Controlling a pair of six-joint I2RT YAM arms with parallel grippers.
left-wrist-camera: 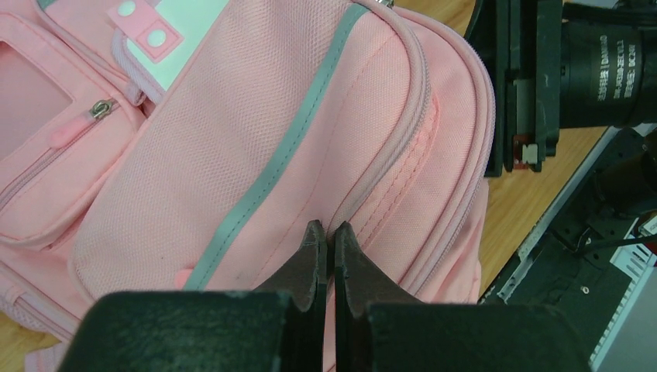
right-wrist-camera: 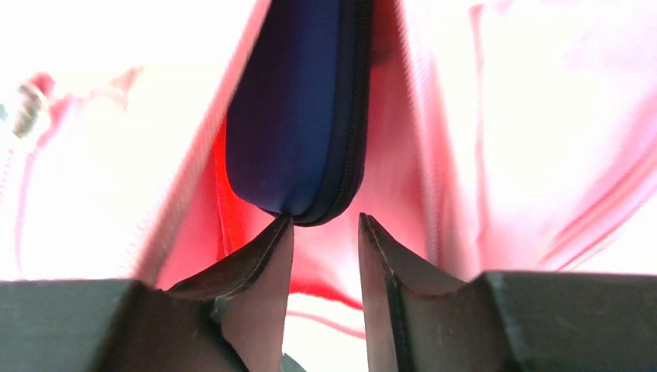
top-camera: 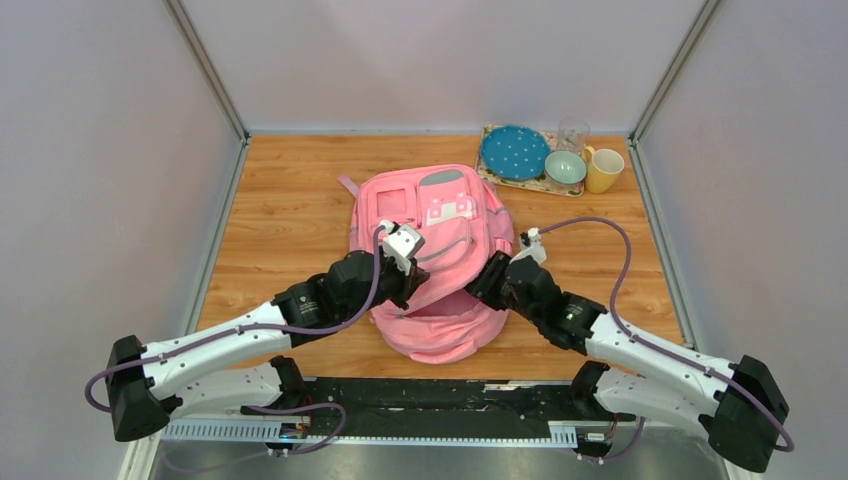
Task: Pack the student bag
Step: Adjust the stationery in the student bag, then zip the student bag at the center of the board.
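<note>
Right pincer [right-wrist-camera: 325, 221] spread, navy case [right-wrist-camera: 298, 116] just off its tips, lodged in pink opening. Left pincer [left-wrist-camera: 326, 232] pressed together at zip seam; fabric caught or not, cannot tell. Student bag [top-camera: 445, 325] lies mid-counter [top-camera: 290, 200], between both arms. Risk: case looks fully in, but it may slide out if opening sags, or snag on pincer pulling away.

1 student bag [top-camera: 470, 250], 1 navy zip case [right-wrist-camera: 298, 116], 1 blue plate [top-camera: 514, 152], 1 green bowl [top-camera: 565, 167], 1 yellow mug [top-camera: 604, 170], 1 clear glass [top-camera: 573, 133], 1 tray [top-camera: 530, 186], 2 robot arms [top-camera: 230, 335] [top-camera: 650, 350]
</note>
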